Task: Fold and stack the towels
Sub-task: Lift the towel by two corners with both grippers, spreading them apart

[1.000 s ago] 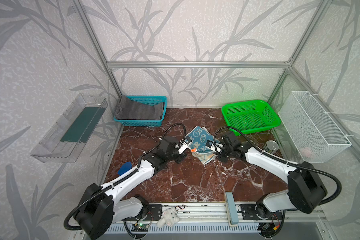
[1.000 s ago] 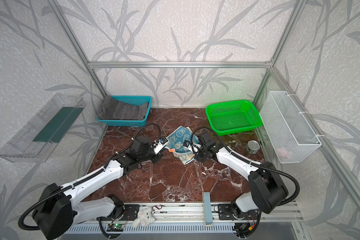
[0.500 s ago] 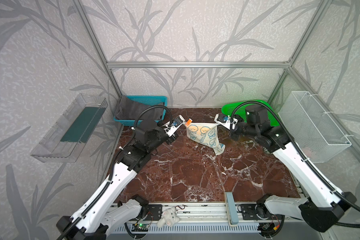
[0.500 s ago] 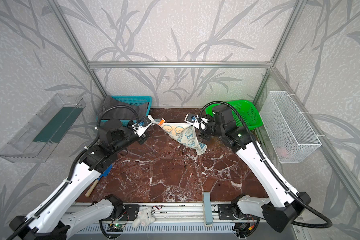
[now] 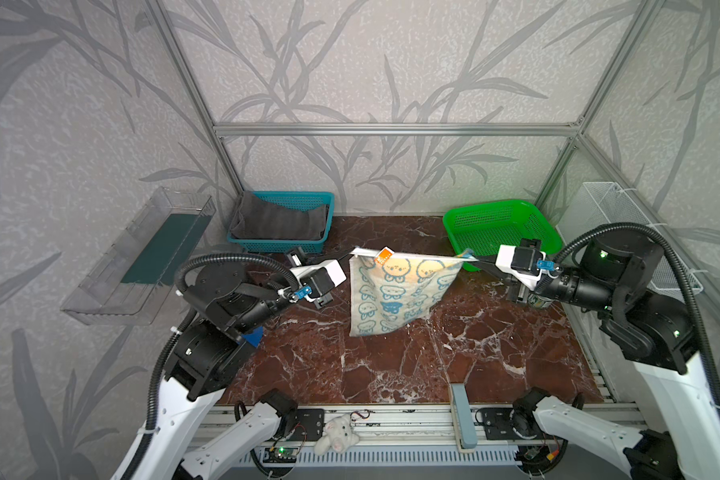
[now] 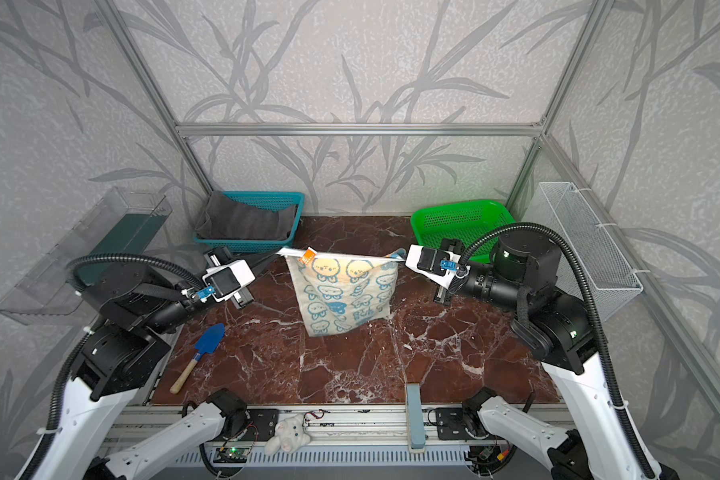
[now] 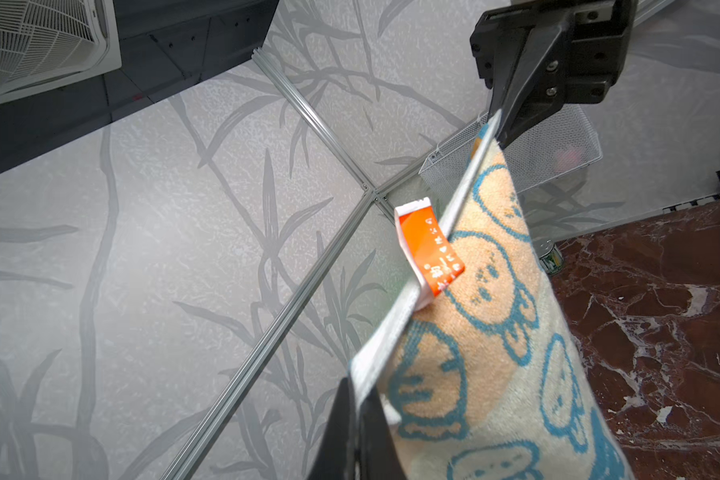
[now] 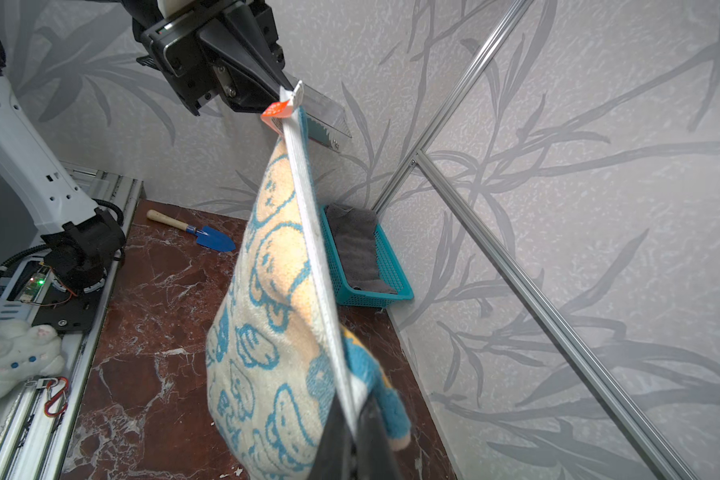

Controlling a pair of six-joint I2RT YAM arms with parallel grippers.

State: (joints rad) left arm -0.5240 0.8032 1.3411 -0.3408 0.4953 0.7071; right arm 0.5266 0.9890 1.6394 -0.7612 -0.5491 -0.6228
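- The bunny towel (image 5: 395,291) was a crumpled heap on the middle of the marble table (image 5: 391,374) a second ago. It now hangs in the air between the two arms, above the far middle of the table.
- The left gripper (image 5: 352,252) is clamped on the towel's top left corner, just beside the orange label (image 5: 385,254). The right gripper (image 5: 468,257) is clamped on the top right corner. Both wrist views show the jaws pressed together on the white hem.
- The arms have risen and drawn apart, so the top hem that sagged half a second ago is now a taut, level line.
- The cloth hangs open and nearly flat. Its right side slants inward, and a bit of cloth bunches at the right jaws.
- I cannot tell whether the lower edge touches the table.
- In my judgement the spreading step is done, and laying the towel flat for the first fold comes next.
- A dark grey towel (image 5: 279,218) lies in the teal basket (image 5: 325,205) at far left, not yet handled.
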